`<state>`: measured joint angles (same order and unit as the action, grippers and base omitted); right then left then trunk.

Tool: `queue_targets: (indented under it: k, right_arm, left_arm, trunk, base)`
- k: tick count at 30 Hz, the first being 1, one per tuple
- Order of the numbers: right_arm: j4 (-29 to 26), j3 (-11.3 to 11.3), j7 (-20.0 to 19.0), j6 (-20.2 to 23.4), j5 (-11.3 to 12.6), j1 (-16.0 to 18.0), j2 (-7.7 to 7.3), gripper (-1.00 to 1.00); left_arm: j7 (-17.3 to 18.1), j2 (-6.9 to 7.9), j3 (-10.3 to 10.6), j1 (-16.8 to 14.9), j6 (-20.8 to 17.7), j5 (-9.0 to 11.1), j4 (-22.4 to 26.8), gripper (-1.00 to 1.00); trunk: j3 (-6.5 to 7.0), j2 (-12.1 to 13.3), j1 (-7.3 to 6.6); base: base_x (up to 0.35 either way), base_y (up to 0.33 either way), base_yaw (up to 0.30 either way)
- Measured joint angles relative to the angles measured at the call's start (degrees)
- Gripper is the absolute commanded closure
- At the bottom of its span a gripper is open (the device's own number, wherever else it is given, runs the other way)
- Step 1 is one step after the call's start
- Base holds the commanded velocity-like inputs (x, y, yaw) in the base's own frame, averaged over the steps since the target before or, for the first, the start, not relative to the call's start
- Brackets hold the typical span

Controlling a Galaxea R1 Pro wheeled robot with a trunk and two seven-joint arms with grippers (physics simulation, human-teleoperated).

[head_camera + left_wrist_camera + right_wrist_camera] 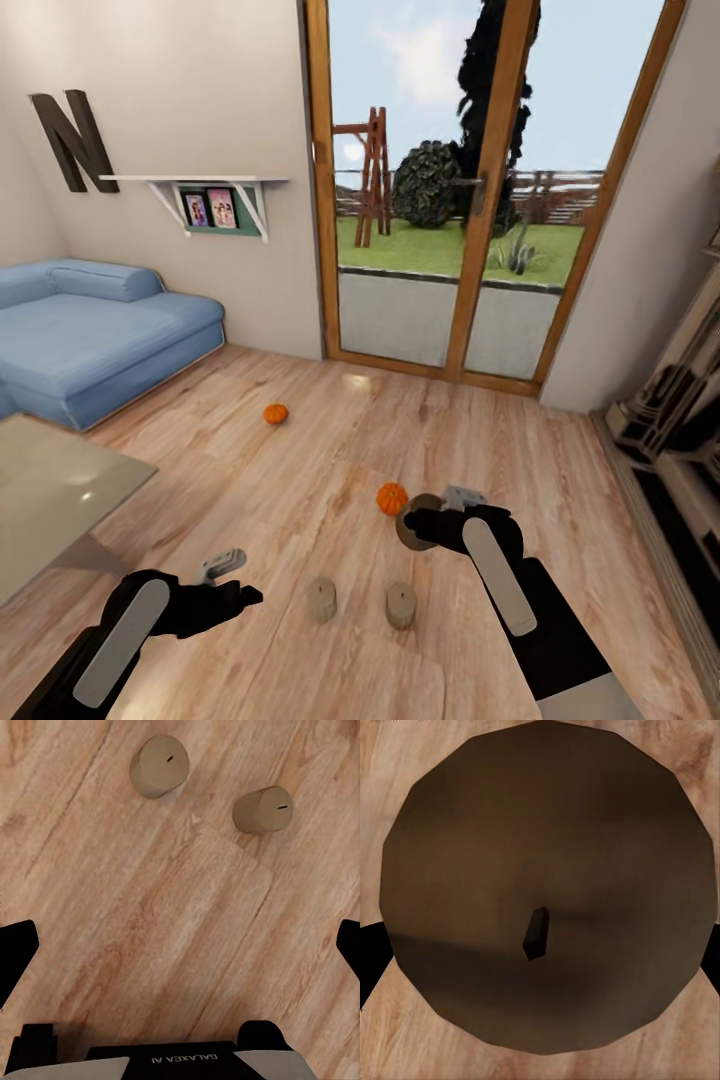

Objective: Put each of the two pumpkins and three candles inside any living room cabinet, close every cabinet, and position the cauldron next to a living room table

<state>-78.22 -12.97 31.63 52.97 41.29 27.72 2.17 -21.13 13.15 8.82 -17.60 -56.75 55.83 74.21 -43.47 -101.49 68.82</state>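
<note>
My right gripper (428,524) sits over candle 1 (547,885), fingers at either side; contact appears likely, but I cannot tell. My left gripper (240,590) hangs spread wide and holds nothing. 2 candles (322,598) (401,605) stand on the floor (330,450) between the arms. 1 pumpkin (391,498) lies beside the right gripper; pumpkin 2 (275,413) lies well beyond.

Third candle (417,522) partly hidden behind right gripper (432,524); much of its brown top shows beside the near pumpkin (391,498). Right wrist view: candle top (547,885) close, its whole rim in sight, finger tips cut at both edges, contact unclear. Table (50,495) cut by head view's left edge. Fireplace (680,440) cut at right edge. Left fingers (19,949) clipped at picture edges.
</note>
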Motion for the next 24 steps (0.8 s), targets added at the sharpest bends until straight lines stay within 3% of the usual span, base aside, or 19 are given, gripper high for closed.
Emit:
queue_targets:
  k: [9,18,24]
  right_arm:
    - [0.36,0.01,-0.02,0.05,-0.06,0.0,0.02,1.0]
    - [0.56,0.0,-0.02,0.09,-0.11,-0.01,0.01,1.0]
    - [0.35,0.0,-0.02,-0.04,2.61,-0.01,-0.13,1.0]
  left_arm:
    - [-0.07,-0.14,0.42,-0.01,0.02,0.07,-0.02,-1.0]
    - [-0.08,-0.04,0.42,0.0,0.01,0.01,0.07,-1.0]
    - [-0.06,-0.03,0.39,0.01,0.0,0.0,0.1,-1.0]
  trunk:
    - [0.0,0.0,0.01]
    - [0.0,0.0,-0.02]
    - [0.0,0.0,-0.02]
  base:
    - [0.025,0.043,-0.246]
    - [0.217,0.041,-0.262]
    - [0.254,0.197,-0.237]
